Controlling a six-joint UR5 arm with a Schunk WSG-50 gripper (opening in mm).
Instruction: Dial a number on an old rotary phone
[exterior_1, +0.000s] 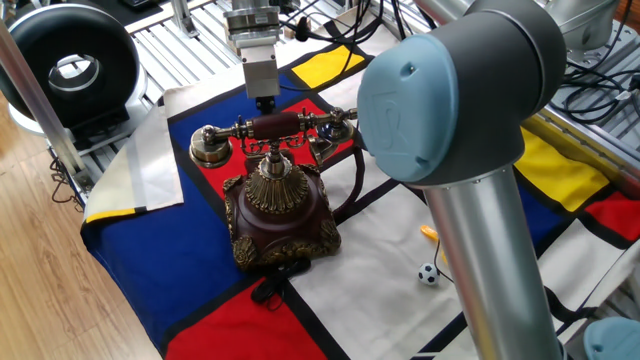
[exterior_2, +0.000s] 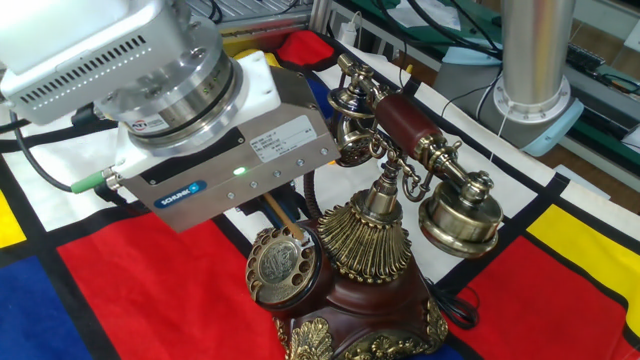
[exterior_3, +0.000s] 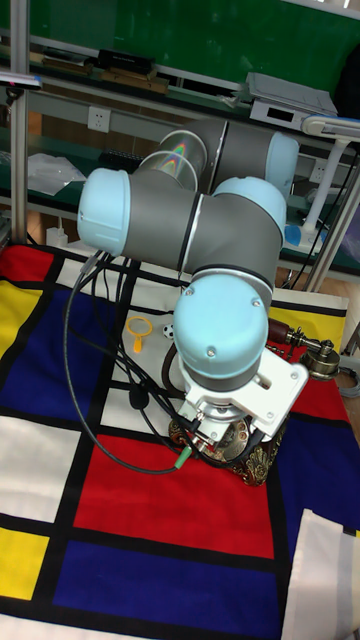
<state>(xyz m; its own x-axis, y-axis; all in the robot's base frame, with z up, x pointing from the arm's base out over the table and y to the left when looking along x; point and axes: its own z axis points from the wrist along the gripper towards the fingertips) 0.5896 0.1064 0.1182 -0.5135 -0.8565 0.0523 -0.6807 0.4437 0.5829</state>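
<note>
The old rotary phone (exterior_2: 370, 250) stood upright on a red panel of the checked cloth (exterior_1: 150, 270), its handset (exterior_2: 410, 150) resting across the brass cradle and its dial (exterior_2: 283, 265) tilted up on the side facing the arm. The gripper (exterior_2: 285, 222) hung just over the dial, and a thin wooden stick (exterior_2: 281, 220) reached down from under its body to the dial's upper rim. Whether the jaws were clamped on that stick or how wide they stood could not be told, since the gripper body hid them.

The step in hand looked like working the dial with the stick. To do it well the tip would need to sit firmly in one finger hole, then sweep along the dial's own arc with steady downward pressure, so the stick did not skip out or lever against the brass trim. Pressing too hard sideways might shove the base across the cloth.

The cloth carried red, blue, yellow and white blocks edged in black and lay over a slatted metal table. A big black ring-shaped device (exterior_1: 65, 65) sat well apart at the far corner, a small football (exterior_1: 428, 273) and a yellow loop (exterior_3: 141, 328) lay on a white panel, and shelves with equipment stood before a green wall
</note>
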